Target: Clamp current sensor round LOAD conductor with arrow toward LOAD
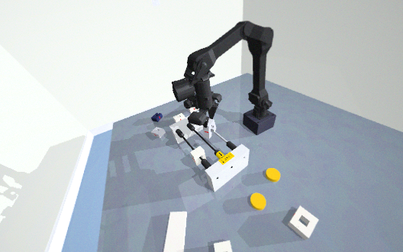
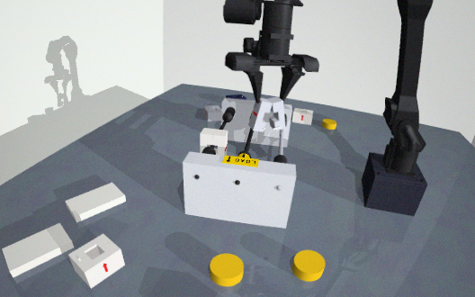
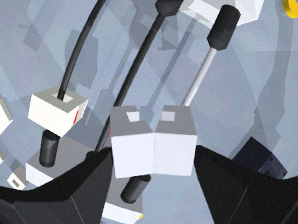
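grey-blue mottled tabletop [image 1: 340, 153] [image 2: 356, 234] [image 3: 260, 100], white blocky sensor [image 1: 210, 129] [image 2: 268, 114] [image 3: 132, 155]

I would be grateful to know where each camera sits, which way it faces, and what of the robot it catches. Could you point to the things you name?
Top: high off to one side, angled down across the table [image 1: 340, 168]; it shows the whole arm [image 1: 259, 65], base to hand [image 1: 207, 121].
Exterior: lower, facing the block with the LOAD label [image 2: 240, 160]; it shows the hand [image 2: 270, 100] and part of the arm [image 2: 276, 27].
Wrist: on the arm's end, looking out past the fingers at the sensor [image 3: 132, 155].
Top and exterior share the base [image 1: 259, 124] [image 2: 393, 186].
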`<state>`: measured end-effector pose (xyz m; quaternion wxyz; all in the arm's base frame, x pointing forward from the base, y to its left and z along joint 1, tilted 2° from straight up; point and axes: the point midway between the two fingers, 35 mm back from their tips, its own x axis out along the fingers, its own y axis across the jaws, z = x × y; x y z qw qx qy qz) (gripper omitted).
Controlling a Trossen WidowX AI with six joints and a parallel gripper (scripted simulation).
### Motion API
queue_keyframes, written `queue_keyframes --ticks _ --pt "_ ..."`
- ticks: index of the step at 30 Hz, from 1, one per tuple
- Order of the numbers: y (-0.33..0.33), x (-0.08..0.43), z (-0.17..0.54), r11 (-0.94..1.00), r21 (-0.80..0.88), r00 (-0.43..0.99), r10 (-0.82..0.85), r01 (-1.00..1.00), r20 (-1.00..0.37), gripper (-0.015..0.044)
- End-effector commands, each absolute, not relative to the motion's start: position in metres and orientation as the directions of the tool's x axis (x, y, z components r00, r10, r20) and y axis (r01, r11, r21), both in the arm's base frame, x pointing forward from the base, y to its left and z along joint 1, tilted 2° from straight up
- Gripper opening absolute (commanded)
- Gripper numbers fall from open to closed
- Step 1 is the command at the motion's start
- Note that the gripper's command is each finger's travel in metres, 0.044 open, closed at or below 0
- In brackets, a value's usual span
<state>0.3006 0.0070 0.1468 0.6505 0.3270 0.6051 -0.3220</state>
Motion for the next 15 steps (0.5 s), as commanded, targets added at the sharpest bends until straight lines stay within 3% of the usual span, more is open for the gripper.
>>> queue_keyframes --ticks 1,9,15 --pt "0.006 0.314 0.144 0.448 0.044 0.059 -0.020 0.893 -0.998 0.0000" --pt "0.002 0.336 0.140 0.178 0.057 0.061 -0.021 0.982 -0.998 0.0000" --pt "0.002 0.338 0.138 0.154 0.057 0.061 -0.021 0.986 -0.998 0.0000"
